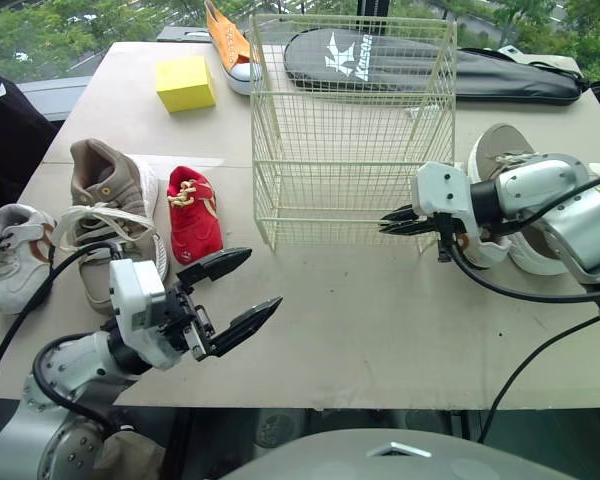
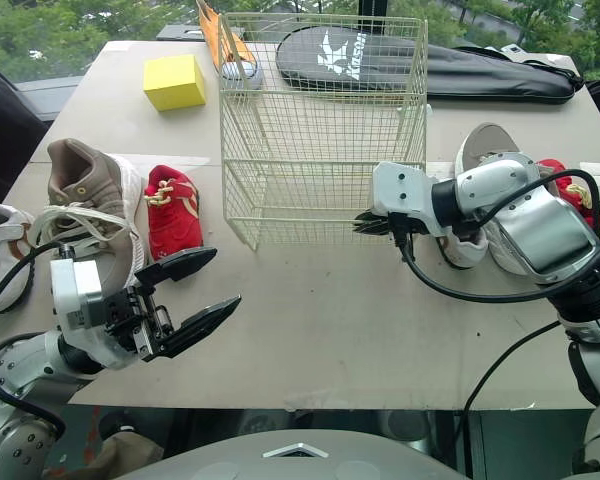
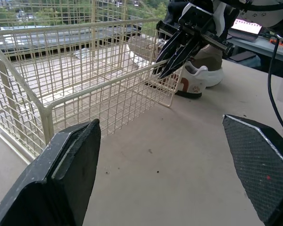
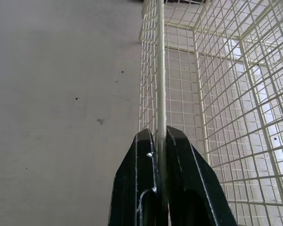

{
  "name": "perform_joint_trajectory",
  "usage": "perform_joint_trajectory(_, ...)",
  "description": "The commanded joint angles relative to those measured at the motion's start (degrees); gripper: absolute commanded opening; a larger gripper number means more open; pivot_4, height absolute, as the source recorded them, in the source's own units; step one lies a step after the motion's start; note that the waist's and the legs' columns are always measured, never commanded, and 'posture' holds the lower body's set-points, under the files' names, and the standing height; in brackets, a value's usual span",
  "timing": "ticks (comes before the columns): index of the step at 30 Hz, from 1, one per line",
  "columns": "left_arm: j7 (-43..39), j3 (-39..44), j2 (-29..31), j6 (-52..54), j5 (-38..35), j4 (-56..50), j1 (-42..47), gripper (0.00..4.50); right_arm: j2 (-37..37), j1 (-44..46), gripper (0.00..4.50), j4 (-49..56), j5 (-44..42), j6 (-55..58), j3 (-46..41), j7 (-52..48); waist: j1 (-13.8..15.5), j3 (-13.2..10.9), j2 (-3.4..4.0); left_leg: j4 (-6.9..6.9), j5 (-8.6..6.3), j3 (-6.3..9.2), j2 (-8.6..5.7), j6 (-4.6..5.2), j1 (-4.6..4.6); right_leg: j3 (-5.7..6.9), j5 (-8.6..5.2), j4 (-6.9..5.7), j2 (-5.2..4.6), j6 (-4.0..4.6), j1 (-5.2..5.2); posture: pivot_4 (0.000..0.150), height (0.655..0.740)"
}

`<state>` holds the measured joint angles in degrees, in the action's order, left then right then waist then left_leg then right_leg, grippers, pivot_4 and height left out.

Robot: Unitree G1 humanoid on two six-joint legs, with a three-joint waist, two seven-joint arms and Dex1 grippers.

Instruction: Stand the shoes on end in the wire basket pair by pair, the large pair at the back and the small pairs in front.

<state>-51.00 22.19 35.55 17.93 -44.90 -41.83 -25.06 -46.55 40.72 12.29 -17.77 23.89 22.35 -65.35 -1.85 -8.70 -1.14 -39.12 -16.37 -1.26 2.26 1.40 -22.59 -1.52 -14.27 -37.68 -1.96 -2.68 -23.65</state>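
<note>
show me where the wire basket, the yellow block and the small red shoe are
wire basket [image 1: 350, 170], left eye view, on its front mesh wall
yellow block [image 1: 185, 83], left eye view, middle of the block
small red shoe [image 1: 194, 222], left eye view, middle of its upper

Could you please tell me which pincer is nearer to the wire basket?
Right. The right pincer is shut on a near-side wire of the wire basket; the left pincer hovers open over the table, apart from it.
</note>
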Motion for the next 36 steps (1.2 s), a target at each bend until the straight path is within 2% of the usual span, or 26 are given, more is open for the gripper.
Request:
perform_joint_trajectory(1, 0.1, 1.1, 0.3, -1.4, -0.1, -1.9, -0.1, 4.5, 2.0, -1.2, 0.04, -2.1, 3.1, -2.9, -0.3, 0.4, -0.3, 0.0, -0.03, 0.0, 0.0, -0.01, 0.0, 0.0, 0.04, -0.01, -0.01, -0.01, 0.0, 0.01, 0.04, 0.15, 0.74)
perform_joint_trajectory(7, 1.4, 1.6, 0.3, -0.8, -0.8, -2.4, -0.3, 4.5, 3.3, -4.1, 0.04, -0.7, 4.0, -5.2, -3.3, 0.5, -0.2, 0.1, -0.17, 0.0, 0.0, -0.02, 0.01, 0.0, 0.24, -0.03, -0.05, -0.04, -0.04, 0.11, 0.19, 0.15, 0.74)
perform_joint_trajectory(8, 1.6, 1.6, 0.4, -0.7, -0.9, -2.5, -0.2, 4.5, 3.3, -4.6, 0.57, -0.5, 3.6, -4.8, -4.2, 0.4, -0.3, 0.1, -0.17, 0.0, 0.0, -0.02, 0.01, 0.0, 0.24, -0.03, -0.05, -0.04, -0.04, 0.11, 0.19, 0.15, 0.74)
perform_joint_trajectory(9, 2.0, 1.5, 0.6, -0.4, -1.1, -2.6, 0.2, 4.5, 3.0, -5.4, 0.84, 0.1, 2.7, -5.2, -5.7, 0.0, -0.2, 0.1, -0.15, 0.0, 0.0, -0.04, 0.02, 0.0, 0.24, -0.04, -0.05, -0.03, -0.04, 0.11, 0.19, 0.15, 0.74)
perform_joint_trajectory(13, 2.8, 1.0, 1.3, 0.7, -2.4, -3.1, 1.5, 4.5, 3.9, -7.9, 2.79, 2.5, 2.0, -8.0, -11.3, 3.2, 0.2, 0.1, -0.14, 0.01, 0.0, -0.01, 0.0, 0.0, 0.19, -0.03, -0.04, -0.03, -0.06, 0.1, 0.17, 0.15, 0.74)
perform_joint_trajectory(14, 3.1, 0.5, 1.8, 1.4, -3.1, -3.2, 2.6, 4.5, 4.5, -8.9, 3.15, 4.9, 0.6, -7.7, -14.4, 5.4, 0.4, 0.0, -0.1, 0.01, 0.0, 0.01, 0.0, 0.0, 0.17, -0.01, -0.04, -0.03, -0.05, 0.1, 0.16, 0.15, 0.74)
perform_joint_trajectory(15, 3.3, 0.3, 2.1, 1.8, -3.6, -3.2, 3.3, 4.5, 4.9, -9.6, 3.71, 6.6, -0.5, -7.3, -16.5, 6.8, 0.5, 0.0, -0.08, 0.01, 0.0, 0.0, -0.01, 0.0, 0.11, -0.02, -0.04, -0.03, -0.06, 0.09, 0.11, 0.15, 0.74)
perform_joint_trajectory(17, 4.1, -1.5, 4.3, 4.8, -4.4, -3.0, 5.6, 4.5, 3.9, -12.2, 4.47, 13.3, -8.1, -0.8, -23.2, 8.4, 1.2, -0.1, 0.06, 0.0, 0.0, 0.01, -0.02, 0.0, 0.01, -0.01, 0.01, -0.02, -0.06, 0.0, 0.04, 0.15, 0.74)
perform_joint_trajectory(21, 6.4, -4.9, 7.8, 10.3, -8.1, -2.9, 13.2, 4.5, 2.6, -16.9, 4.47, 25.7, -19.2, 10.9, -36.1, 17.6, 1.8, -0.1, 0.1, 0.01, 0.0, 0.12, -0.04, -0.01, -0.12, 0.09, 0.06, 0.03, -0.09, -0.09, 0.01, 0.15, 0.74)
perform_joint_trajectory(23, 7.7, -7.2, 8.8, 13.0, -10.1, -2.7, 18.4, 4.5, 1.5, -20.4, 4.47, 31.6, -28.9, 18.1, -43.8, 23.9, 2.4, -0.2, 0.07, 0.01, 0.0, 0.16, -0.03, -0.01, -0.16, 0.15, 0.06, 0.04, -0.1, -0.09, 0.03, 0.15, 0.74)
perform_joint_trajectory(27, 7.7, -11.1, 9.6, 16.8, -13.2, -0.3, 26.6, 4.5, -2.6, -31.3, 4.47, 38.3, -42.7, 27.7, -57.5, 33.1, 2.7, -0.2, 0.06, 0.01, 0.0, 0.12, -0.07, 0.0, -0.16, 0.12, 0.06, 0.09, -0.1, -0.09, 0.06, 0.15, 0.74)
perform_joint_trajectory(31, 5.9, -14.4, 8.6, 19.1, -15.2, 3.2, 33.4, 4.5, 0.4, -46.8, 4.47, 42.3, -42.1, 29.8, -68.7, 39.6, 2.5, -0.1, 0.01, 0.01, 0.0, 0.11, -0.16, 0.0, -0.14, 0.11, 0.05, 0.1, -0.05, -0.1, 0.09, 0.15, 0.74)
perform_joint_trajectory(33, 5.5, -15.9, 8.5, 20.2, -15.1, 4.0, 35.6, 4.5, 2.9, -53.7, 4.47, 43.0, -38.6, 28.3, -70.0, 40.0, 2.5, -0.1, 0.01, 0.01, 0.0, 0.1, -0.18, 0.0, -0.13, 0.08, 0.05, 0.09, 0.03, -0.11, 0.09, 0.15, 0.74)
perform_joint_trajectory(36, 5.2, -17.5, 8.0, 21.3, -15.1, 4.7, 37.9, 4.5, 6.1, -59.5, 4.47, 41.4, -32.5, 25.3, -69.0, 41.8, 2.3, -0.1, 0.01, 0.0, 0.0, 0.05, -0.18, 0.0, -0.1, 0.02, 0.04, 0.09, 0.05, -0.13, 0.08, 0.15, 0.74)
